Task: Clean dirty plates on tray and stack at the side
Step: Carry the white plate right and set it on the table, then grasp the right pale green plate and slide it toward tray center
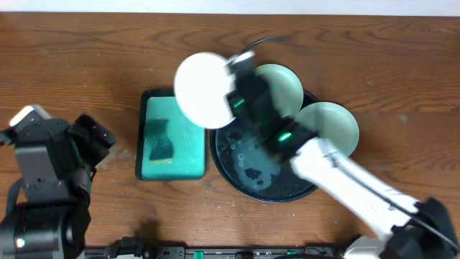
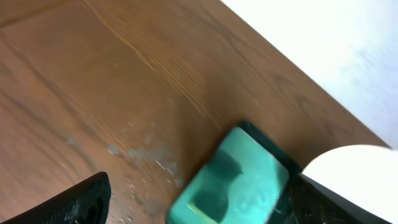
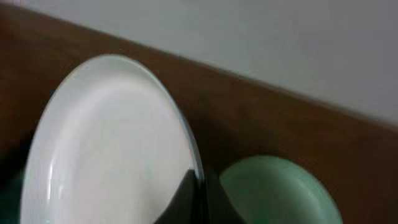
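The right gripper (image 1: 232, 92) is clamping the right-hand rim of the white plate (image 1: 203, 90). Its jaws are nearly shut, with only the thickness of the rim between them. You are seeing this plate just above centre in the overhead frame, hanging over the gap between the teal tub (image 1: 180, 169) and the black tray (image 1: 269, 188).

The plate is round, so it is offering you no long axis. Its face is showing as an almost full circle to the overhead camera, and it is extending leftward from the gripper.

The first mint plate (image 1: 286, 83) and the second mint plate (image 1: 332, 126) are lying at the tray's upper-right edge, overlapping its rim.

The left gripper (image 1: 97, 137) is sitting at lower left, well apart from the tray.

The right wrist view is giving you the dark finger (image 3: 189, 198) against the plate's rim, which the overhead view is blurring. The left wrist view is showing the left fingers spread wide with nothing between them, above the table (image 2: 93, 81) near the tub.
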`<state>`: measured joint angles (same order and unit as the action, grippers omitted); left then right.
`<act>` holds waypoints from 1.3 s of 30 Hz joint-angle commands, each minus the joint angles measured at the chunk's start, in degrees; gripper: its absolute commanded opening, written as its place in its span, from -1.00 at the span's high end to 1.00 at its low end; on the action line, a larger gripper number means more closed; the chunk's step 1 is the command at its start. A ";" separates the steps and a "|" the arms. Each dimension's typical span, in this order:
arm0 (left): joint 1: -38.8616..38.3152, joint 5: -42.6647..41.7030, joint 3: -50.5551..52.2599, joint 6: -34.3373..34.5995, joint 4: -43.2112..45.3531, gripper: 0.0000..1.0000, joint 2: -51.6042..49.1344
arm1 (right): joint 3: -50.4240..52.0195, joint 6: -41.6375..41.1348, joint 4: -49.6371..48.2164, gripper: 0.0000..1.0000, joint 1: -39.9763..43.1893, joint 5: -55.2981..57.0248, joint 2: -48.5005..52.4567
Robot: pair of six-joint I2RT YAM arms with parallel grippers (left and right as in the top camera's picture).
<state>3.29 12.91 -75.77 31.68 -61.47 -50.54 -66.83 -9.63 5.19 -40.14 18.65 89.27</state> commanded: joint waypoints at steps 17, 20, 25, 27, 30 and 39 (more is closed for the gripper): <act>0.17 -24.96 -0.81 -14.21 1.14 -0.85 -13.73 | -0.15 -16.90 43.93 0.98 83.45 -23.19 -4.72; 0.17 -24.96 -0.81 -14.34 1.14 -0.85 -13.64 | -0.13 -16.90 46.51 0.97 83.47 -23.19 3.39; 0.17 -24.96 -0.81 -14.34 1.14 -0.85 -13.64 | -0.13 -15.06 46.71 0.80 79.36 -23.41 11.74; 0.17 -24.96 -0.81 -14.34 1.14 -0.85 -13.64 | -0.15 -8.94 45.35 0.38 77.79 -30.03 10.95; 0.17 -24.98 -0.81 -14.34 1.36 -0.85 -13.64 | -0.15 -4.79 44.74 -0.15 74.31 -35.82 7.30; 0.17 -30.32 -0.81 -19.02 1.95 -0.84 -13.66 | 0.87 -1.46 44.46 -0.43 57.90 -28.24 3.43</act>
<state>3.29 -15.14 -75.85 15.09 -59.61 -64.51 -66.76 -12.27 50.22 23.09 -16.05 91.59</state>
